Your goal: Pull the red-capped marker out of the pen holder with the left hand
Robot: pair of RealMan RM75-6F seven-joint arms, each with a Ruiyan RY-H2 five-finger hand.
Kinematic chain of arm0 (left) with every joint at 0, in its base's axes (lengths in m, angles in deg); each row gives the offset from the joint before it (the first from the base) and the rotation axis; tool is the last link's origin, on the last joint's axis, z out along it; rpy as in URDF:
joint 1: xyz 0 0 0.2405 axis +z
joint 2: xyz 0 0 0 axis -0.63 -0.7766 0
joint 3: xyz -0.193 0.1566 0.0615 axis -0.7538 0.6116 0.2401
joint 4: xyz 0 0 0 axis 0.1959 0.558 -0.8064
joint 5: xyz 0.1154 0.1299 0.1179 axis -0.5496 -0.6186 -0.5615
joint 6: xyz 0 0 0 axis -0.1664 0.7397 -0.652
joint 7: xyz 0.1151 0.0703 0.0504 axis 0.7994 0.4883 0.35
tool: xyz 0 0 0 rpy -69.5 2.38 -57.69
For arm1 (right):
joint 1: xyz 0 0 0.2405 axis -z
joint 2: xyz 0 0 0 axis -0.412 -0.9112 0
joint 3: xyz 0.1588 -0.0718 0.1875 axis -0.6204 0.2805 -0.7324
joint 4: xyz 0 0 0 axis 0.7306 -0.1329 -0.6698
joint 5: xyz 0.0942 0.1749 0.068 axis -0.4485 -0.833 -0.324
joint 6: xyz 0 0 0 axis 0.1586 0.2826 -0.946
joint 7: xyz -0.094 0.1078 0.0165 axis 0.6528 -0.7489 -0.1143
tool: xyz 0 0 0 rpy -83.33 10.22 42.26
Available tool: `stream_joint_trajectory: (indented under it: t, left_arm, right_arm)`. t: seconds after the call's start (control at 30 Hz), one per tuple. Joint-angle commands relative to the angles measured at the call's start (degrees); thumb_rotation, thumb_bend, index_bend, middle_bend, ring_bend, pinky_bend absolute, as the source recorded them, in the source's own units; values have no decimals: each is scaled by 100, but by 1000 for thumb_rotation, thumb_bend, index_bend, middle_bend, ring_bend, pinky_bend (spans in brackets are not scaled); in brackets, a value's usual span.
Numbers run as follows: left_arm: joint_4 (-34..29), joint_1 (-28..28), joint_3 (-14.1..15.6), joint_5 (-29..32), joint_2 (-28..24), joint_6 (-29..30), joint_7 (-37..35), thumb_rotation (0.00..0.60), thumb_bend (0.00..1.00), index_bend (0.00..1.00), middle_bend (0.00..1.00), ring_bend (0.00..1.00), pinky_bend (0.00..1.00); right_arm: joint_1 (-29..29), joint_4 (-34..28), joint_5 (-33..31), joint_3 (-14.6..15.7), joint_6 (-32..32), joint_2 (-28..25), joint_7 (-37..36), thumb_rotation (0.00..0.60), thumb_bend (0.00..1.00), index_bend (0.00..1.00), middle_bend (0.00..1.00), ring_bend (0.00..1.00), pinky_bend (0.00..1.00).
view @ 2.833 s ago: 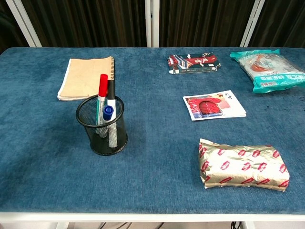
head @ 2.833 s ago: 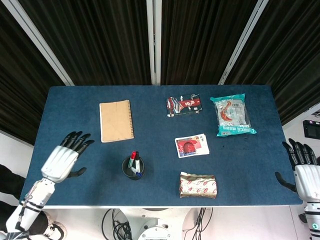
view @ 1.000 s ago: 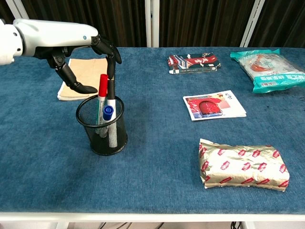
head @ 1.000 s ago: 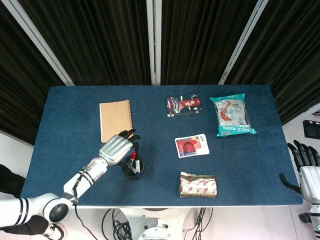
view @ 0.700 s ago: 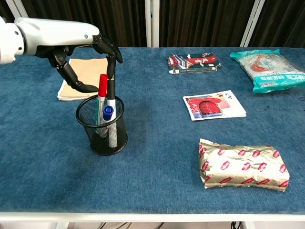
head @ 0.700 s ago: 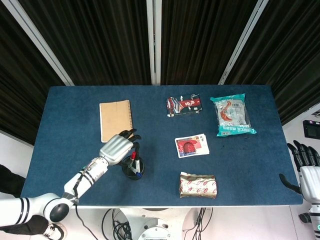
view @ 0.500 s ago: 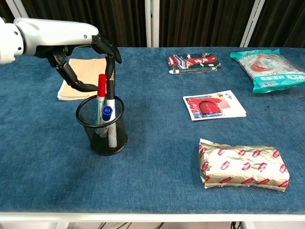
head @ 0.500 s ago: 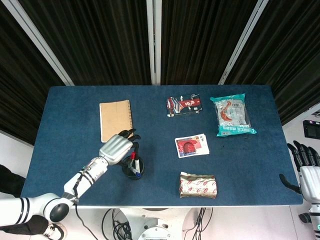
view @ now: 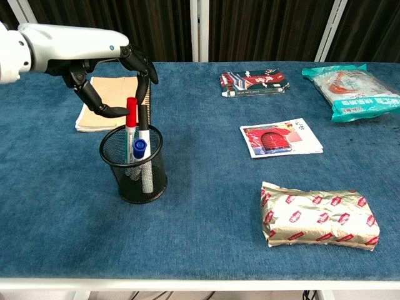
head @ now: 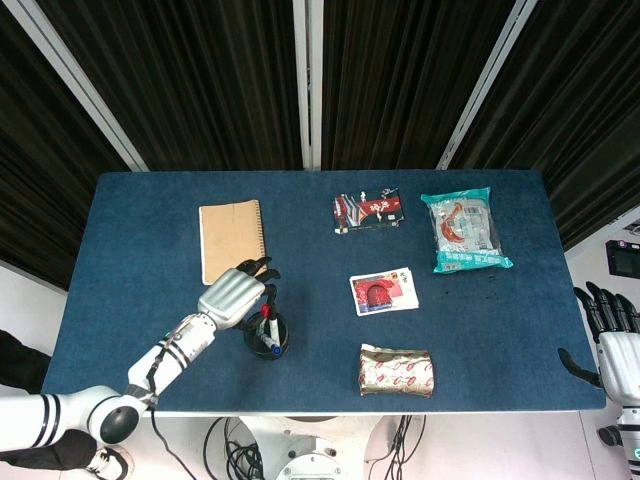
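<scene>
A black mesh pen holder (head: 266, 336) (view: 134, 172) stands near the table's front left. In it the red-capped marker (head: 265, 312) (view: 130, 110) stands nearly upright beside a black-capped marker (view: 143, 119) and a blue-capped one (view: 139, 149). My left hand (head: 232, 293) (view: 103, 62) hovers over the holder; its thumb tip touches the left side of the red cap and its fingers curl down just behind it, pinching the cap. My right hand (head: 608, 340) hangs off the table's right edge, fingers spread and holding nothing; the chest view does not show it.
A tan spiral notebook (head: 232, 240) (view: 112, 100) lies just behind the holder, under my left hand. A foil packet (view: 319, 214), a red picture card (view: 280, 137), a small box (view: 253, 82) and a green snack bag (view: 353, 90) lie to the right.
My left hand swung in from the table's left edge to above the holder and closed its thumb and fingers onto the red cap. The red marker tipped slightly left, more upright.
</scene>
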Motion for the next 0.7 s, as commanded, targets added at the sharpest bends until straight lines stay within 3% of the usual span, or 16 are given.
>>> stream_joint_trajectory:
  t: [0.03,0.47,0.7]
  left_arm:
    - [5,-8,9,1,5,14,10,600,366,498,186,29,158]
    - [-30,-27,21,11,-26,94,-18,600,381,538,199,29,159]
    - [-765,29,-14,-273,-454,509,331,600,382,559,221,41,159]
  right_arm:
    - [-3,-3,-9,1,-14,-2,2,600,209,0,0,0,0]
    - [-2,2,-32,-6,-23,-5,-18,600,198,0,0,0,0]
    - [-3,-55,-9,-26,19,-38,-13,600,184,0,0,0,0]
